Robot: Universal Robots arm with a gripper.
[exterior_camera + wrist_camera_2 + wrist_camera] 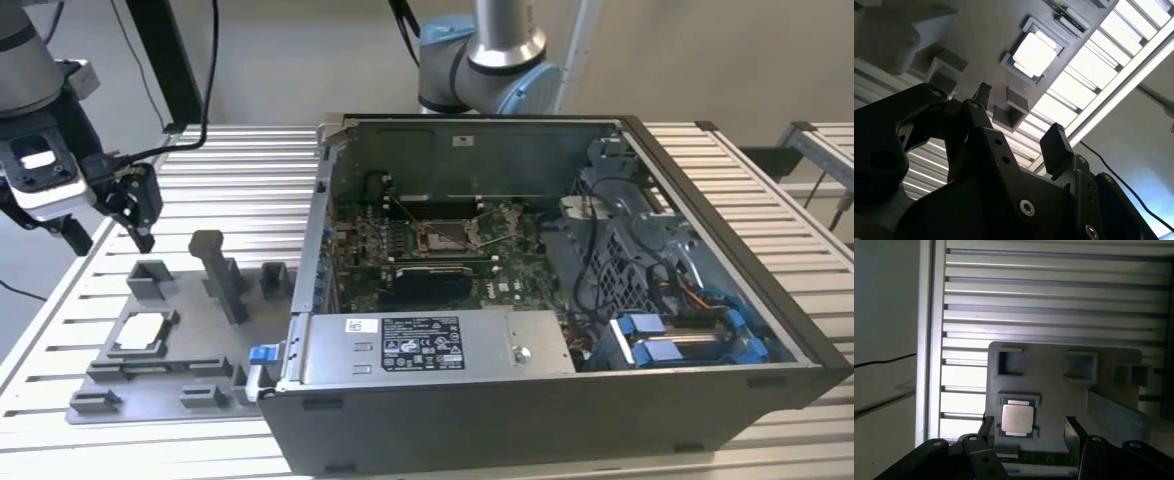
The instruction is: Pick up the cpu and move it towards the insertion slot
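Hand [110,232] hangs open, empty, over the cpu [140,335]; a nest in the fixture tray [174,385] holds it flat and square for grasping. Insertion slot [447,235] sits well apart inside the computer case [534,420].

Exterior view: arm base [481,60] cut by the top edge, its foot hidden behind the computer case [561,420]; case's near corner sits just inside the bottom edge; power supply [427,345] hides the near strip of the circuit board [354,270]; insertion slot [447,235] too small to tell how its lever stands or what its centre holds. First wrist view: gripper [1030,432] body hides the near edge of the fixture tray [1064,390]; cpu [1017,418] underside hidden against the tray.
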